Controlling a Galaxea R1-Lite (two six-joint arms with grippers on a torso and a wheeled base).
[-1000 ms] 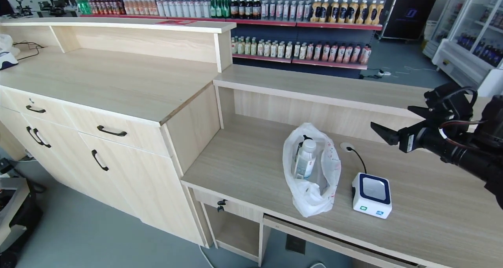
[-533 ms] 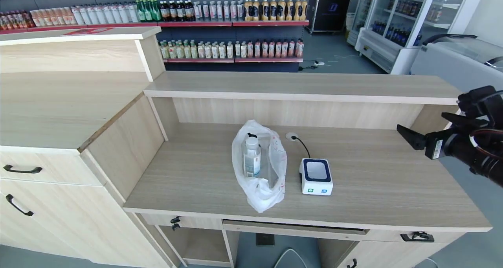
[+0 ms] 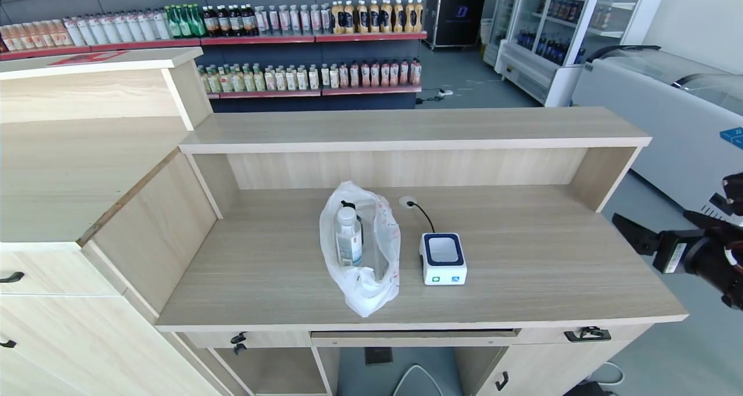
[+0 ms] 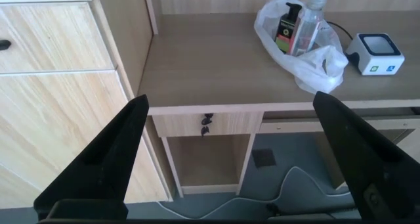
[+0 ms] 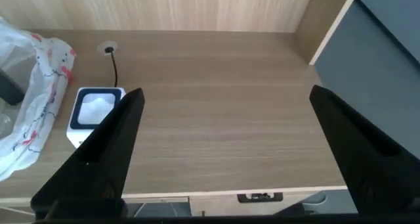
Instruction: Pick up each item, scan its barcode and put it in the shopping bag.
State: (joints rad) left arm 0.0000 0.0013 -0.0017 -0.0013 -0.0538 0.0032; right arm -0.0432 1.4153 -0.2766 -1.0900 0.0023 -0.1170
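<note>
- Head view: shopping bag (image 3: 361, 268) sits mid-counter (image 3: 540, 268), well apart from R gripper (image 3: 650, 215), which is off counter's right end, jaws spread wide, nothing btwn
- L gripper (image 4: 230, 99): jaws wide apart, empty, bag well beyond them
- Bag: thin crinkled white plastic, red print, mouth open; 1 clear white-capped bottle (image 3: 348, 239) + 1 black pump bottle upright inside
- Scanner (image 3: 443, 258): white boxy block w/ dark-rimmed top, just beside bag
- Counter: pale wood-grain

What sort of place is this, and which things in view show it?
Most likely a shop's checkout: rows of bottled drinks behind, glass-door fridges to the right, and a barcode scanner beside a shopping bag on the wooden counter.
</note>
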